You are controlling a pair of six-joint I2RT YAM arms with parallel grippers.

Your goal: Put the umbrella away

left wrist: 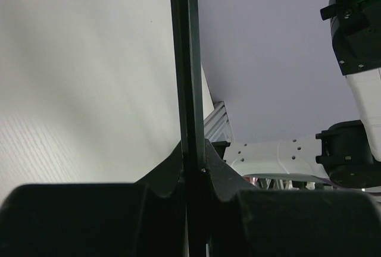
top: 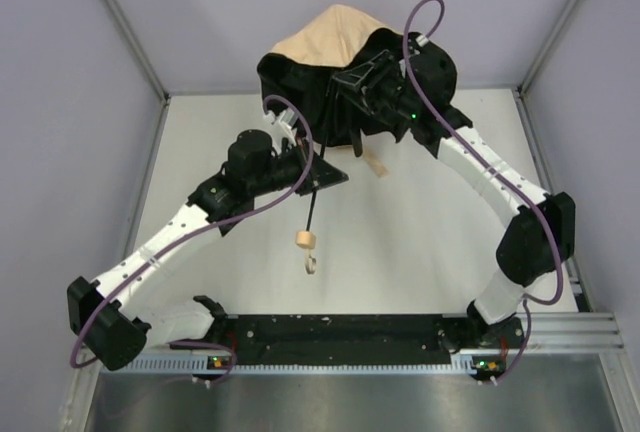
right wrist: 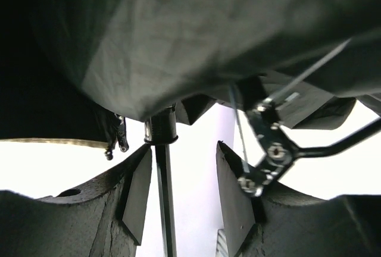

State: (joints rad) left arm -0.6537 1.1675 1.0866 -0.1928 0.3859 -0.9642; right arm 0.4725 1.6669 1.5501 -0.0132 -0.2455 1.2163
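- Bench (top: 420, 252): pale and walled in. The umbrella (top: 330, 42) is held over its far half. I cannot tell whether the canopy's far edge touches the surface.
- Canopy: partly spread, beige on top and dark underneath, bunched at the far end of the shaft (top: 311, 210).
- Long axis: the shaft runs from the canopy straight back towards the arm bases, handle end nearest them.
- Left end effector (left wrist: 193, 159): narrow and pinched on the shaft, between canopy and handle and closer to the canopy.
- Right end effector (right wrist: 183, 168): about half wide, jaws straddling the shaft just under the canopy. Neither pad appears to press, so it holds nothing.
- Collar (right wrist: 161, 131): sits on the shaft just beyond the right fingertips, on the canopy side. The right arm is the nearer one to it.
- My read is that collapsing the canopy means drawing this collar along the shaft towards the handle.
- The rib joint (right wrist: 268, 159) beside the shaft could snag.
- Handle (top: 303, 240): small and tan, at the shaft's near end, with the strap (top: 311, 265) dangling below it.
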